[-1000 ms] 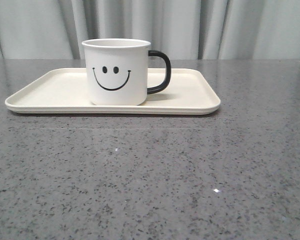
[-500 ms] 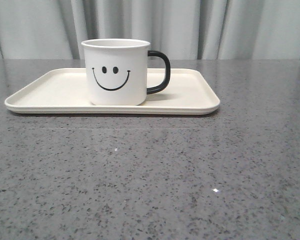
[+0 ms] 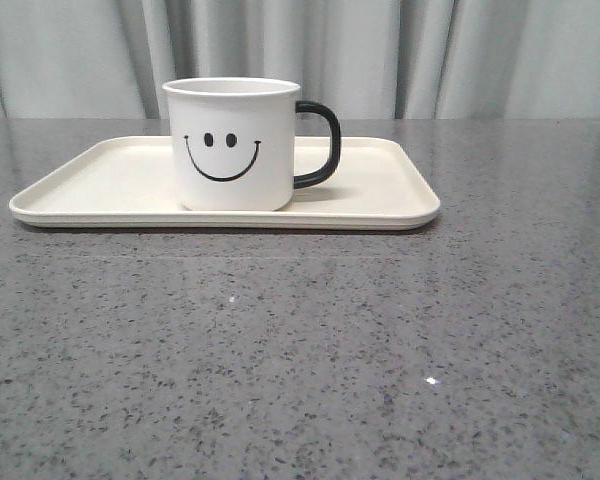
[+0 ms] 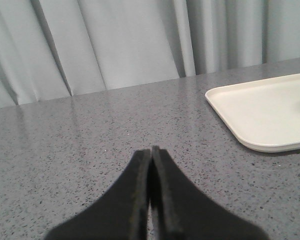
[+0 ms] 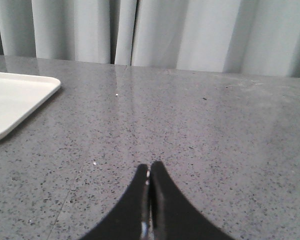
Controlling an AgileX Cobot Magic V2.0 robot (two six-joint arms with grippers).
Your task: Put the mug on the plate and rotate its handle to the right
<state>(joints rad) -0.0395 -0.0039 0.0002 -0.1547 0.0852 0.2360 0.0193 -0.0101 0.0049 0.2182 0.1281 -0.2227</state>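
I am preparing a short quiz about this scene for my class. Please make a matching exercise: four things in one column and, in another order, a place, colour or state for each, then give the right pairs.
Column one:
1. mug
2. handle
3. plate
4. left gripper

Column two:
A. shut, over the bare grey table
B. cream-coloured, lies flat on the table
C. black, points to the right
D. white, stands upright on the plate

Right pairs: 1-D, 2-C, 3-B, 4-A
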